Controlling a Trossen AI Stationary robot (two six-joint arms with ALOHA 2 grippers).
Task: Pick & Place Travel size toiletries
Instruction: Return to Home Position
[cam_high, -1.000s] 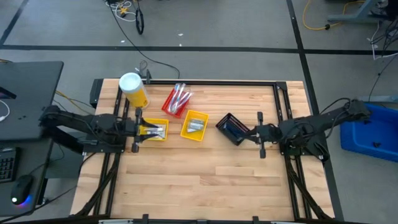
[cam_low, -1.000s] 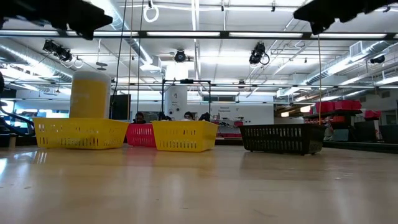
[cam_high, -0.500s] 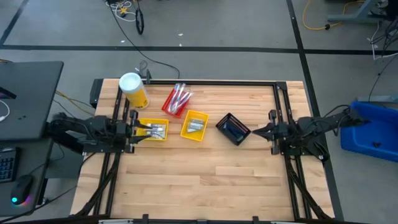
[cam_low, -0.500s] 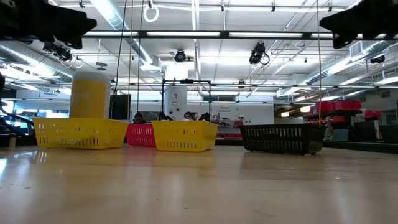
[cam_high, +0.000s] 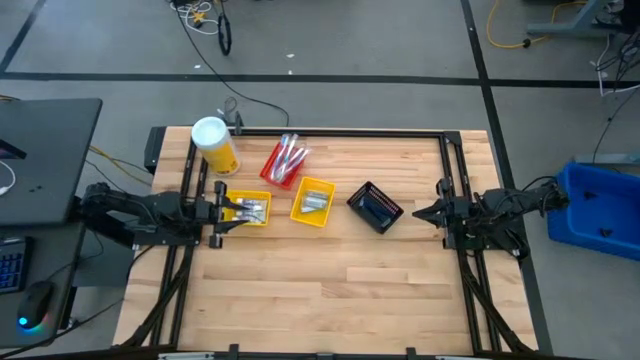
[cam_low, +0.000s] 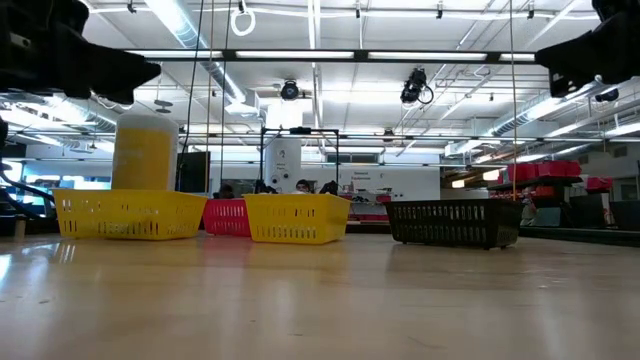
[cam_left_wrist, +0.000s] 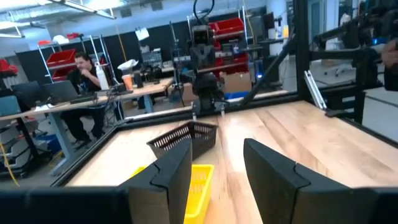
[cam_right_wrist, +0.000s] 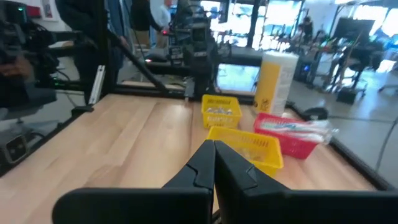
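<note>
The left gripper (cam_high: 222, 208), fingers (cam_left_wrist: 174, 175) spread apart, is hanging at the left edge of the table (cam_high: 330, 290), over the end of the left yellow bin (cam_high: 262, 196), while the right gripper (cam_high: 418, 212), fingers (cam_right_wrist: 200, 167) pressed together, is hanging at the right edge near the black bin (cam_high: 362, 192). The toiletries (cam_high: 288, 153) are lying in the red bin (cam_high: 270, 172) toward the far edge and in the left and right yellow bin (cam_high: 300, 214) just in front of it

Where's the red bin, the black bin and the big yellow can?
red bin (cam_high: 271, 167): high view, its left wall.
black bin (cam_low: 455, 226): low view, its front wall.
yellow canister (cam_high: 210, 133): high view, its white lid.
</note>
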